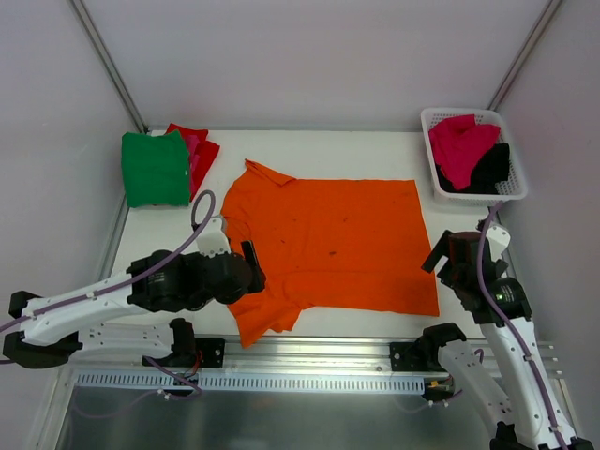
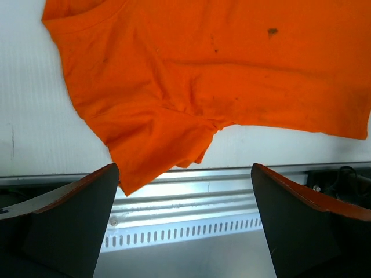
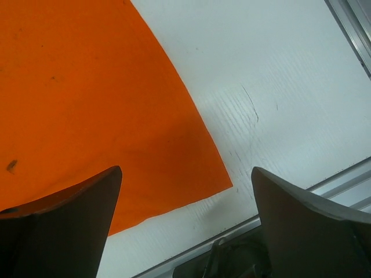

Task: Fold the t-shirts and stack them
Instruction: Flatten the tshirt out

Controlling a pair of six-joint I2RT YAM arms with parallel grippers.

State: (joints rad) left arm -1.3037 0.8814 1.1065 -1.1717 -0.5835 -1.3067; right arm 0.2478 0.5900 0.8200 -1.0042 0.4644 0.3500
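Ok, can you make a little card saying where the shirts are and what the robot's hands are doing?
orange t-shirt: spread flat in the middle, near sleeve crumpled
green t-shirt: folded, far left corner
red t-shirt: partly under the green one
basket: far right corner
pink t-shirt: heaped in the basket
black t-shirt: in the basket too
left tool: open, empty, by the crumpled sleeve
right tool: open, empty, by the orange hem corner

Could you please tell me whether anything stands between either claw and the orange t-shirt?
Nothing visible does. The left claw hangs open at the orange t-shirt's near sleeve, and the right claw, also open, at its near right corner. Both wrist views show only cloth and table ahead.
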